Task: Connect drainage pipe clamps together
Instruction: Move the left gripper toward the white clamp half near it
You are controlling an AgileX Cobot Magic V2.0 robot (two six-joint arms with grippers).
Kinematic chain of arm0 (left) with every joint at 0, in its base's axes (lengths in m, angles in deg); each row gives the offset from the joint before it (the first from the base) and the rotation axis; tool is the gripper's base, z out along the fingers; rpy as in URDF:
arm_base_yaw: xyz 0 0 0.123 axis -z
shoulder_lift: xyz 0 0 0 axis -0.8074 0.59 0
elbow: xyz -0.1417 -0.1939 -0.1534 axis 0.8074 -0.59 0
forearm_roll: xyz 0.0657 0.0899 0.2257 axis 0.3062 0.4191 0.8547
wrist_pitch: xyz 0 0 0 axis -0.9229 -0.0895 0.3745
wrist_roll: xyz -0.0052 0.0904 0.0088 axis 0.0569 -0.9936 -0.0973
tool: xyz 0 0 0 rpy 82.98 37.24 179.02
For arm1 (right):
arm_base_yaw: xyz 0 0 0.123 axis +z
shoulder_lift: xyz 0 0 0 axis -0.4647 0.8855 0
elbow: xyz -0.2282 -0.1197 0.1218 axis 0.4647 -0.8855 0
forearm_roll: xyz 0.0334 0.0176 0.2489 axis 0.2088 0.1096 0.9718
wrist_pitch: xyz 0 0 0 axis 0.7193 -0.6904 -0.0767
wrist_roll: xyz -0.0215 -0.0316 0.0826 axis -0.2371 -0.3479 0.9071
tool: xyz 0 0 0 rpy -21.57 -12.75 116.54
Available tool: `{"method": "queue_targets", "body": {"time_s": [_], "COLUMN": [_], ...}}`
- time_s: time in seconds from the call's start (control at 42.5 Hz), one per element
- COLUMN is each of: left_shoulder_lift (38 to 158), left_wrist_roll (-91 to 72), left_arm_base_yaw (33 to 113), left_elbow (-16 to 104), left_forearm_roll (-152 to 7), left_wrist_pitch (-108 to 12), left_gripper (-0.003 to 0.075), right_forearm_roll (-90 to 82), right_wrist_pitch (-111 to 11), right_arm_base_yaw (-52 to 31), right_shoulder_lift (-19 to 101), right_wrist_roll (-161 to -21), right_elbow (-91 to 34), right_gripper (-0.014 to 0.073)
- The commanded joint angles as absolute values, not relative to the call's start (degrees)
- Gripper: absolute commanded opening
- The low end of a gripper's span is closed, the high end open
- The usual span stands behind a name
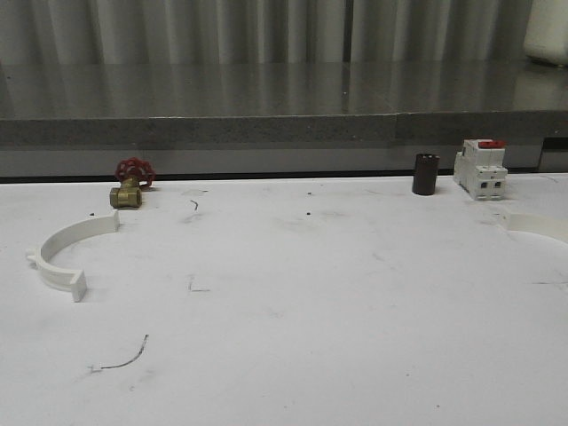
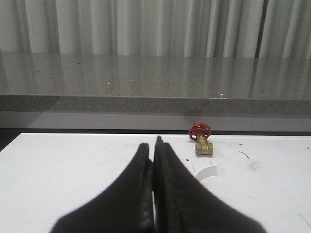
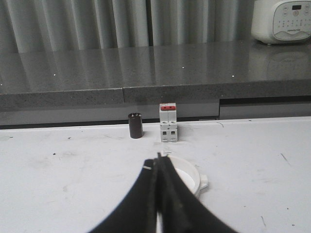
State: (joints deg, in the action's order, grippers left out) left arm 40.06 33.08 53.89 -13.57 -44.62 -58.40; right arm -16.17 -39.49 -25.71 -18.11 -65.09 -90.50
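Observation:
One white half-ring drainage pipe clamp (image 1: 55,254) lies flat at the table's left, its open side facing right. Its end tab (image 2: 205,171) shows just right of my left gripper (image 2: 154,147), which is shut with nothing in it and hangs over the table short of the clamp. The other clamp (image 1: 538,224) lies at the right edge of the table. In the right wrist view this clamp (image 3: 190,175) sits right behind my right gripper (image 3: 158,161), partly hidden by the fingers. That gripper is shut and holds nothing.
A brass valve with a red handwheel (image 1: 131,185) stands behind the left clamp. A dark cylinder (image 1: 425,174) and a white red-topped breaker (image 1: 480,167) stand at the back right. A grey ledge (image 1: 266,129) runs along the table's far edge, with a white appliance (image 3: 284,19) on it.

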Motion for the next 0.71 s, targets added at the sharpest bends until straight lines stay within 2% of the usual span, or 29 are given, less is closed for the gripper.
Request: {"method": "queue_targets", "body": {"time_s": [0.0, 0.518, 0.683], "left_shoulder_lift": [39.54, 39.54, 39.54], "left_wrist_roll": [33.43, 33.43, 33.43], "left_arm_base_yaw": [54.38, 54.38, 54.38], "left_elbow": [-14.99, -14.99, -14.56], "left_forearm_roll": [-44.62, -44.62, -44.59], "left_wrist_pitch": [-62.9, -63.18, -67.12], "left_gripper": [-0.002, -0.002, -0.002], "right_forearm_roll": [-16.79, -16.93, -16.93], "right_wrist_pitch": [-34.51, -33.06, -31.02], "right_arm_base_yaw": [-25.97, -25.97, -25.97], "right_shoulder_lift": [-19.04, -19.03, -19.03], "right_wrist_roll": [-65.76, -65.76, -65.76], "right_elbow": [-90.23, -90.23, -89.59], "right_gripper": [-0.0068, -0.0067, -0.0067]}}
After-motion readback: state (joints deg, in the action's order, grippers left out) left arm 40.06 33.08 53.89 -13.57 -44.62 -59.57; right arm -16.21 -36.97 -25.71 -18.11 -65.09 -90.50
